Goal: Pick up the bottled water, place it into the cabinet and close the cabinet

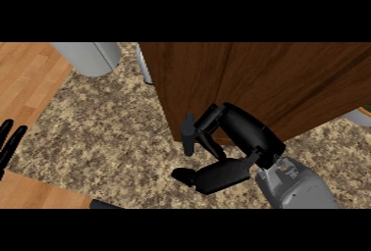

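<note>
You will find nothing to read here; no label, brand, number or sign stands on any surface in view.

- A speckled stone worktop (pixel 109 127) spreads across the middle.
- Wooden floor (pixel 25 78) shows at left.
- A grey cylinder (pixel 87 56) stands at the top left.
</note>
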You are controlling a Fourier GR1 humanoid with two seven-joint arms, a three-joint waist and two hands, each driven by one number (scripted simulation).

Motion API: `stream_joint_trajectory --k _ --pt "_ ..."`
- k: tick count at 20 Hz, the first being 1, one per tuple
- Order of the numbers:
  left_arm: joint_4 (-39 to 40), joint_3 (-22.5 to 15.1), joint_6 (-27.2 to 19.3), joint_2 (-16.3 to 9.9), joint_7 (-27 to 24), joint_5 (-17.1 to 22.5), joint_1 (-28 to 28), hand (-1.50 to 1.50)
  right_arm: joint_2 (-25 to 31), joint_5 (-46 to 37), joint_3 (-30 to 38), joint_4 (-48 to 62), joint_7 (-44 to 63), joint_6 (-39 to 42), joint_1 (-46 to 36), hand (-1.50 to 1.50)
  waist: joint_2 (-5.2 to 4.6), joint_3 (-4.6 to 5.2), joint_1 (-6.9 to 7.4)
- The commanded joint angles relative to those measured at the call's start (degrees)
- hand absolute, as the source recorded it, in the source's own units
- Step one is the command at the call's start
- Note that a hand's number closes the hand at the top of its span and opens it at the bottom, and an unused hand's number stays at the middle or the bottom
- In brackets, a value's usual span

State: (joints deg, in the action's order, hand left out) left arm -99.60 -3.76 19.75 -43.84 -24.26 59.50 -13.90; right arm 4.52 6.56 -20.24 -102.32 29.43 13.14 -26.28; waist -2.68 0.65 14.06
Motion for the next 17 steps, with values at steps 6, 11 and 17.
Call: stream_joint_trajectory --k 6,11,17 --pt "1.7 1.1 0.9 0.9 -1.2 0.2 -0.2 -1.50 -4.5 -3.6 8.5 22.1 -0.8 -15.3 -21.3 1.50 0.09 -0.33 -1.65" --pt "1.8 1.2 2.2 1.1 -1.4 0.6 -1.2 -1.50 -4.5 -0.1 10.9 26.6 -1.5 -21.9 -24.5 -1.50 0.00 -0.41 -1.89" --pt "2.1 2.3 2.7 0.9 -1.9 0.4 -2.0 -1.50 -4.5 3.8 10.6 30.4 -1.9 -25.9 -27.9 -1.50 0.25 -0.45 -2.61"
